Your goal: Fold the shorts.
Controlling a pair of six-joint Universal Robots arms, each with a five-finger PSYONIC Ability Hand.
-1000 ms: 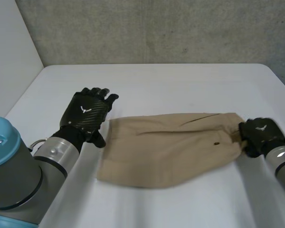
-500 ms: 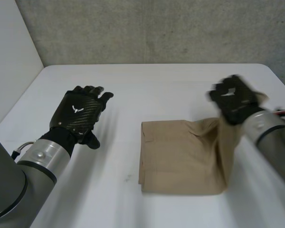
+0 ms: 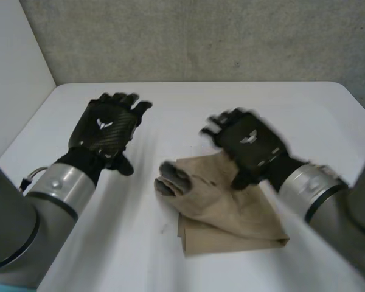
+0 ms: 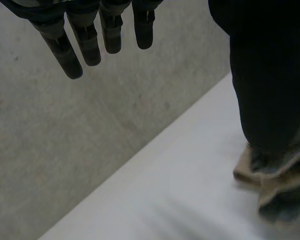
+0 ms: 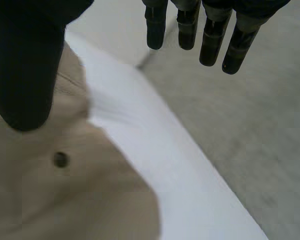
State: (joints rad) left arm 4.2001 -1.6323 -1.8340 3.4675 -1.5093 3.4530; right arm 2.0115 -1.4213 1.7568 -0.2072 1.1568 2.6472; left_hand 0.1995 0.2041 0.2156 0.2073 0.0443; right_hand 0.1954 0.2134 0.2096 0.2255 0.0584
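White table (image 3: pixel 188 100) with bare surface on every side of the tan shorts (image 3: pixel 231 219): broad toward the far edge and the grey wall (image 3: pixel 201 36), broad to the left, narrower toward the near edge. Shorts heaped in a loose fold near the table's middle, one flap raised at the left end. Right hand (image 3: pixel 250 145) above the shorts' far part, fingers (image 5: pixel 210 35) straight and spread, grasping nothing. Left hand (image 3: pixel 104 129) well left of the shorts over bare table, fingers (image 4: pixel 85 42) straight, empty.
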